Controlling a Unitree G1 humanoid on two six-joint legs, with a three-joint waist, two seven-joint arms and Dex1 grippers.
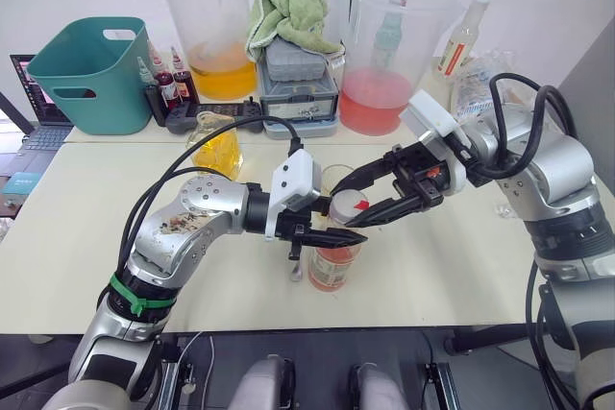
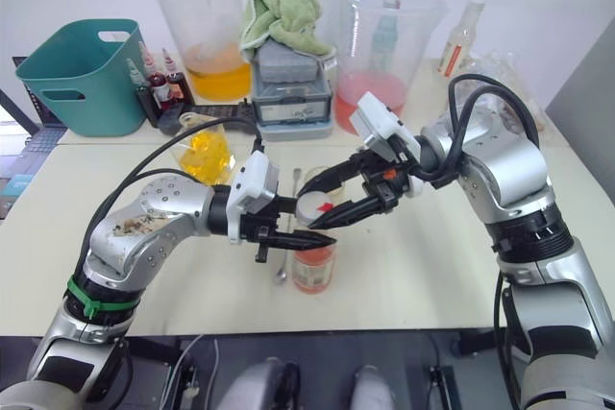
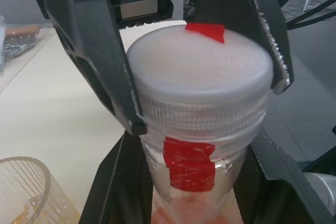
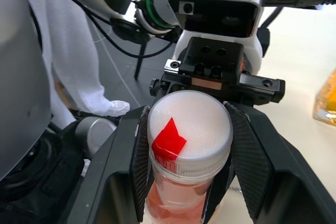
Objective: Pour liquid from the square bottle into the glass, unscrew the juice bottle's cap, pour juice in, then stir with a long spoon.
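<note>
Juice bottle (image 1: 332,264) with pink liquid stands upright near the desk's (image 1: 86,228) front edge, about midway along it. Left gripper (image 1: 332,235) is clamped around the bottle just under its neck. Right gripper (image 1: 370,201) has its fingers closed around the white cap (image 4: 189,125), which bears a red tape mark. Glass (image 3: 23,190) stands just behind the bottle, and a spoon (image 2: 284,237) lies on the desk beside it.

Pinkish-orange juice fills the clear plastic juice bottle (image 1: 332,266), its ribbed white cap (image 4: 189,129) flagged with red tape, gripped between black fingers (image 3: 100,61).
</note>
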